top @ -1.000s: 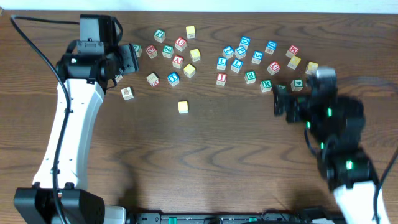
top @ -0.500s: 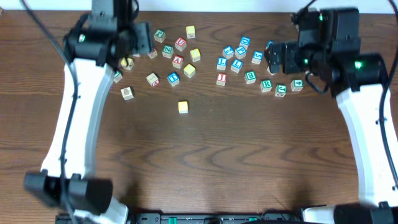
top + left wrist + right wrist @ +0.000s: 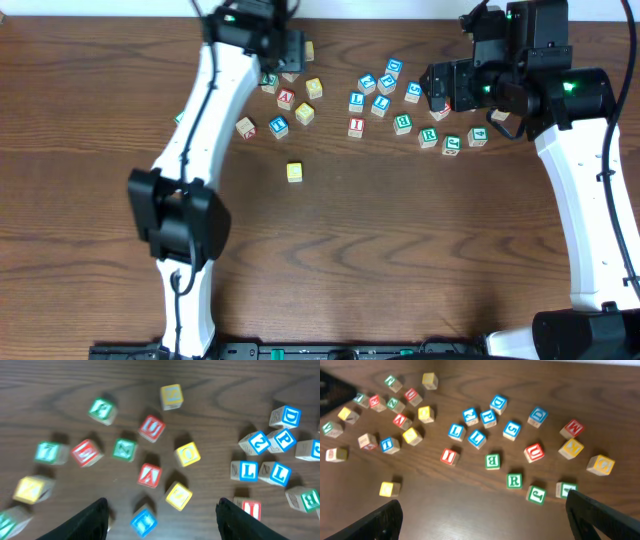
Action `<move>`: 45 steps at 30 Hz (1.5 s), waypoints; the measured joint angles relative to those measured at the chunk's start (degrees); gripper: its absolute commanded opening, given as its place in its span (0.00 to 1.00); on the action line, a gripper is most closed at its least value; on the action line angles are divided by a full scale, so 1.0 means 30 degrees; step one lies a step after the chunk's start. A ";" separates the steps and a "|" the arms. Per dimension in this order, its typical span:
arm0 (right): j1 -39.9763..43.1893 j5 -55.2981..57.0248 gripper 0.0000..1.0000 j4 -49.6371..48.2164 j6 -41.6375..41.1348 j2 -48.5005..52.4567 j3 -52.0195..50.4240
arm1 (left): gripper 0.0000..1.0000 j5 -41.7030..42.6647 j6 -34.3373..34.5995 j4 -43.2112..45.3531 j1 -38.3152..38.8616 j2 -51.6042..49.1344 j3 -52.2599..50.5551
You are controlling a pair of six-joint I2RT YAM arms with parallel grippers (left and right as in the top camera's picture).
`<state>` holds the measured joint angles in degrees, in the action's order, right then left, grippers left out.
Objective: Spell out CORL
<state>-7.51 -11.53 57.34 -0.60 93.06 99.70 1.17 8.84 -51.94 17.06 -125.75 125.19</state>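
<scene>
A lone yellow cube (image 3: 294,172) (image 3: 389,489) sits apart from the piles; its letter is too faint to read. A yellow "O" cube (image 3: 187,454) lies in the left cluster. The green "R" cube (image 3: 428,137) (image 3: 514,480) rests at the near edge of the right cluster. Two blue "L" cubes (image 3: 247,470) (image 3: 455,431) lie side by side. My left gripper (image 3: 287,47) (image 3: 162,522) hovers open over the left cluster and holds nothing. My right gripper (image 3: 432,88) (image 3: 487,520) hangs open above the right cluster, also holding nothing.
Many other red, green, blue and yellow letter cubes are scattered in two loose clusters across the far part of the wooden table (image 3: 330,260). A blue cube (image 3: 144,522) lies on the table below and between my left fingers. The left arm stretches diagonally from the near left.
My left arm swung right from the far left to above the left cluster. My right arm moved forward from just in front of the right cluster to above it, then held. No cube moved.
</scene>
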 measured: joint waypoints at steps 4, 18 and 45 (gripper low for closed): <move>0.0000 -0.0226 0.99 0.0554 0.0000 0.0000 0.0000 | 0.68 -0.0007 0.0284 0.1188 0.0175 -0.1129 0.0000; 0.0000 -0.0321 0.99 0.1479 0.0000 0.0000 0.0000 | 0.67 -0.0051 0.1668 0.4131 0.0466 -0.4146 0.0036; 0.0000 -0.0321 0.99 0.1683 0.0007 0.0000 0.0000 | 0.56 -0.1217 0.3840 0.5537 0.1464 -0.6237 0.0036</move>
<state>-7.51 -12.49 62.39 -0.58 93.06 99.70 -2.48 20.36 -35.33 21.45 -144.46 125.29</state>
